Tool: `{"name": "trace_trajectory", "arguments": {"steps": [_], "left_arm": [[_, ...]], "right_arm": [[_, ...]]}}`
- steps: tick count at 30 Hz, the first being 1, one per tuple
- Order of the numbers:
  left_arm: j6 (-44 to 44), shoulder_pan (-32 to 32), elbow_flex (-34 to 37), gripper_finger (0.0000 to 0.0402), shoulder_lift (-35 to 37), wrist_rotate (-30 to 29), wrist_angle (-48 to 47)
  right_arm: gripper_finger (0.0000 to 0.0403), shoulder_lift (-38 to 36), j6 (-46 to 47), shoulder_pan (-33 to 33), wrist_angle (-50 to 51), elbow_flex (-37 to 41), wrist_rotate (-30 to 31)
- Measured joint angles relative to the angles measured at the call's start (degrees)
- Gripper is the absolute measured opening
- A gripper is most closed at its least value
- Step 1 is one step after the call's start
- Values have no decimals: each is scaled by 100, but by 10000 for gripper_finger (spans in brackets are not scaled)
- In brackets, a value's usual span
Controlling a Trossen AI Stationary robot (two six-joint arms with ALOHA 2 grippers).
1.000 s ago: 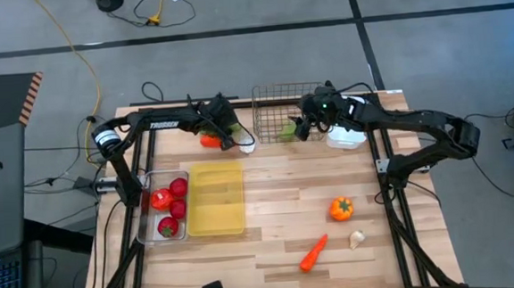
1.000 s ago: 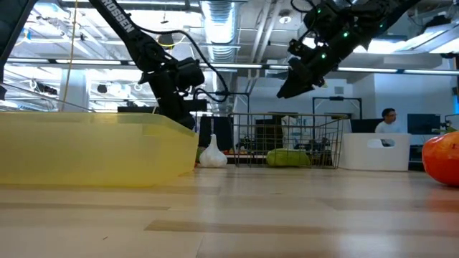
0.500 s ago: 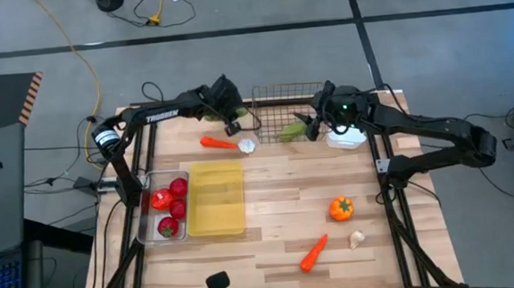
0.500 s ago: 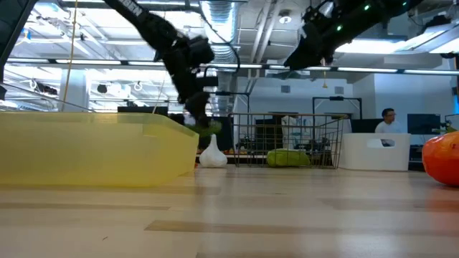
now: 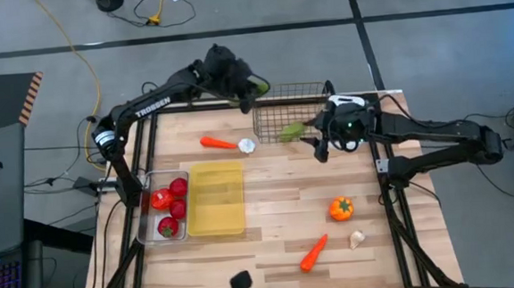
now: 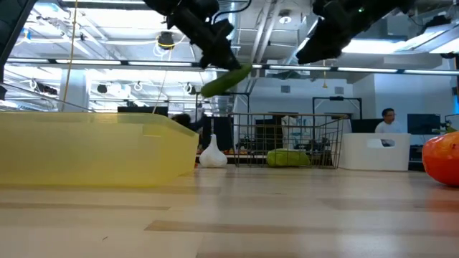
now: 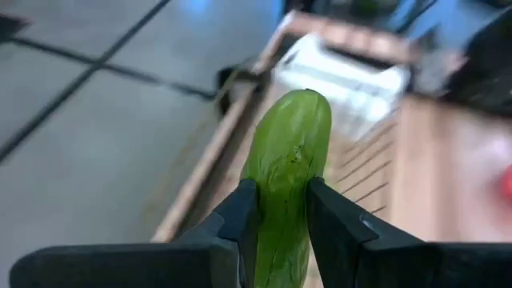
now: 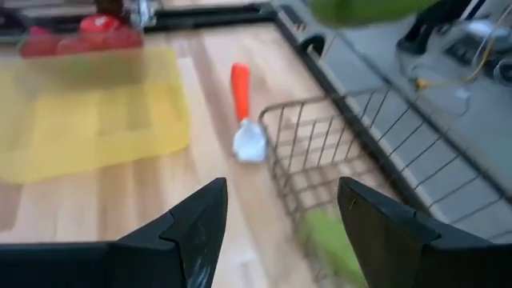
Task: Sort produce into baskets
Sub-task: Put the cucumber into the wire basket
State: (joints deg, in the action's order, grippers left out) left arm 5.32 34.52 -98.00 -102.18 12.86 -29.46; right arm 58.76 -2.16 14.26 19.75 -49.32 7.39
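My left gripper (image 5: 246, 84) is high above the table's far edge, just left of the wire basket (image 5: 283, 107), and is shut on a green cucumber (image 6: 226, 80). A second cucumber (image 5: 292, 131) lies inside the basket. My right gripper (image 8: 280, 216) is open with nothing between its fingers. It hovers beside the basket's near right corner (image 5: 322, 147). A carrot (image 5: 215, 143) and a garlic piece (image 5: 246, 145) lie on the table left of the basket. Tomatoes lie in the clear bin (image 5: 151, 224), beside the yellow tray (image 5: 216, 197). My left gripper pinches the cucumber's two long sides (image 7: 282, 200) between its two fingers (image 7: 244, 214), about midway along it. The fingers slant down from above. The cucumber is lifted clear of the table and sits tilted, one end (image 6: 205, 89) lower than the other.
An orange pepper (image 5: 340, 208), a second carrot (image 5: 314, 253) and a garlic piece (image 5: 358, 239) lie at the near right. A white tray (image 6: 376, 152) stands right of the wire basket. Bare wood lies mid-table between the yellow tray and the pepper.
My left gripper has risen from just above the table and gone toward the far edge and the wire basket, pointing down less steeply. The cucumber has gone up with it, lifted well clear. My right gripper has drawn back from the basket toward the table's near and right sides.
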Motion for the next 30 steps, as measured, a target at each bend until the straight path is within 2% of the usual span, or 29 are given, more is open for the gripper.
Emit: {"name": "trace_trajectory", "arguments": {"steps": [2, 8, 14, 21, 25, 30], "left_arm": [[-77, -98, -1, 78, -70, 142, 249], [-189, -433, 58, 78, -343, 81, 544], [-194, -773, 44, 78, -814, 2, 1546], [-153, -950, 49, 78, -1260, -101, 2123], [-155, -988, 50, 103, -1390, -367, 2114], [-153, -1025, 50, 164, -1548, -675, 2303]], "right_arm": [[266, 0, 135, -95, 195, 0, 1], [266, 0, 276, -470, 697, 0, -3], [266, 2, 403, -945, 995, 0, -14], [266, 3, 544, -1449, 1251, 0, -75], [266, 7, 821, -1664, 1362, 0, -167], [266, 57, 970, -1945, 1437, 0, -169]]}}
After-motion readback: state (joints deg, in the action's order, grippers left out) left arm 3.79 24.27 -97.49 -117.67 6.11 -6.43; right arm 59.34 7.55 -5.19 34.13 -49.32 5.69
